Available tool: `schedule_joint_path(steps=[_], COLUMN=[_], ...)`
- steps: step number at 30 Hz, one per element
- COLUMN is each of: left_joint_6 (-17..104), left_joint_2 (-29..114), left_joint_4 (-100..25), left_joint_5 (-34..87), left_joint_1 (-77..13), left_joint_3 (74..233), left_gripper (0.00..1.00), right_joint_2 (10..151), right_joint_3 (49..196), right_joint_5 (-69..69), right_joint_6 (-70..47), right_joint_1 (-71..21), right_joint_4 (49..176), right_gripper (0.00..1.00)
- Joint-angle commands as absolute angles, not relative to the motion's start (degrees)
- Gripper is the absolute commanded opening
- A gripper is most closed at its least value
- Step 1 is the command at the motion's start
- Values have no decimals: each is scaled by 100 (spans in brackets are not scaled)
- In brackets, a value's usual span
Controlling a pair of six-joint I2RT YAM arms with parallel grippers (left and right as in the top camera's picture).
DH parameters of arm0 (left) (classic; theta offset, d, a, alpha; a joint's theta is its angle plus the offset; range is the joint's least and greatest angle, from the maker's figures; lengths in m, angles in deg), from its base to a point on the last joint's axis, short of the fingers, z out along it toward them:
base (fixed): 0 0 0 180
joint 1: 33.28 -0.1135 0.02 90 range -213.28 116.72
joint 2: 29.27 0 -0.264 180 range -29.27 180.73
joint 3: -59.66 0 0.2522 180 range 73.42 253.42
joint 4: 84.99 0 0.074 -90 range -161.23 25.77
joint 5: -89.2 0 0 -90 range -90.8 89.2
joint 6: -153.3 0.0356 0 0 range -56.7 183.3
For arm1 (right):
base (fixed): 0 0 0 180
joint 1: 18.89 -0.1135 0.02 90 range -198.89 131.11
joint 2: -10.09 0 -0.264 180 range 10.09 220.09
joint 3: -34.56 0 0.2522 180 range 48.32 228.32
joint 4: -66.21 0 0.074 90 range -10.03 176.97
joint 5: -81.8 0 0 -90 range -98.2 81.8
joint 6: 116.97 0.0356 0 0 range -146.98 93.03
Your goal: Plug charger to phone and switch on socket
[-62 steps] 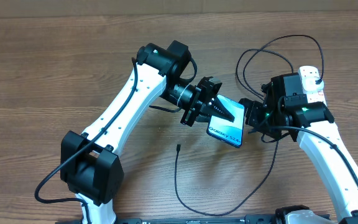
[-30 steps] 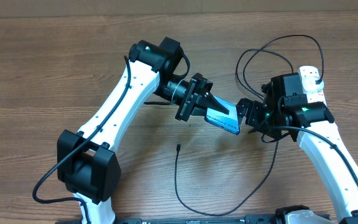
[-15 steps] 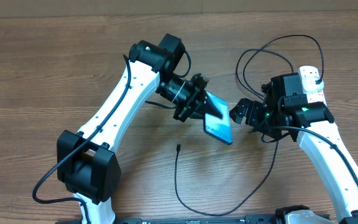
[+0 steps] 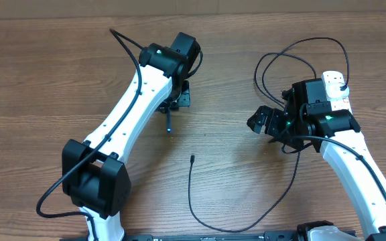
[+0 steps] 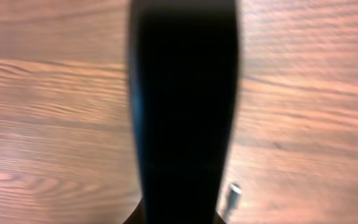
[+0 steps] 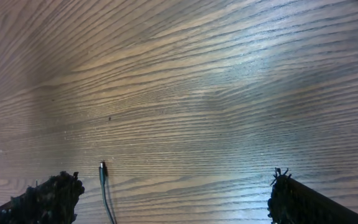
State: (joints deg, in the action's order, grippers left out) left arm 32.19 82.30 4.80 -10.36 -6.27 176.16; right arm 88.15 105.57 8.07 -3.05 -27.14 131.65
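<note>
**Overhead view.** The left arm (image 4: 136,87) reached across the wooden worktop (image 4: 45,67). Its left fingers (image 4: 173,107) pointed downward and were closed narrowly on the phone (image 4: 169,122). The phone was held on edge, so only a thin dark sliver with a bluish lower end showed. Whether that end touched the wood could not be told.

The charger (image 4: 191,158) lay free on the worktop, its small connector tip between the two arms and apart from the phone, on the robot's side of it. Its thin black cable ran toward the near edge, curved to the right, passed under the right arm (image 4: 354,161) and looped beyond it. The socket (image 4: 334,82), a white power strip with reddish markings, lay at the far right and was largely covered by the right arm. Its switches could not be read.

The right fingers (image 4: 255,121) stood wide apart over bare wood, holding nothing.

**Left wrist view.** The phone (image 5: 182,112) appeared as a dark, blurred slab filling the centre. The metallic tip of the charger (image 5: 232,194) lay on the wood just beside its lower right edge.

**Right wrist view.** The right fingers (image 6: 51,196) showed at the two lower corners, spread wide. The charger (image 6: 102,168) tip lay on the worktop between them, near the finger at the picture's left.
</note>
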Motion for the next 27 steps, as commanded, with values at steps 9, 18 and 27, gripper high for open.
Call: schedule_joint_path(steps=[9,18,27], left_joint_6=[3824,4281,4700], left_joint_2=[9507,9574,9577], left_joint_4=[196,8,-259], left_joint_5=[-1364,-855,-352], left_joint_1=[-540,-562,-577], left_joint_3=[17708,17719,17717], left_gripper=[4,4,4], right_joint_2=[8833,8833,8833], right_joint_3=[10603,10603,10603], right_joint_5=[770,770,770], right_joint_6=[-347,-347,-347], right_joint_1=[-2697,-2697,-2697], right_joint_4=[13150,13150,13150], right_gripper=[100,100,100])
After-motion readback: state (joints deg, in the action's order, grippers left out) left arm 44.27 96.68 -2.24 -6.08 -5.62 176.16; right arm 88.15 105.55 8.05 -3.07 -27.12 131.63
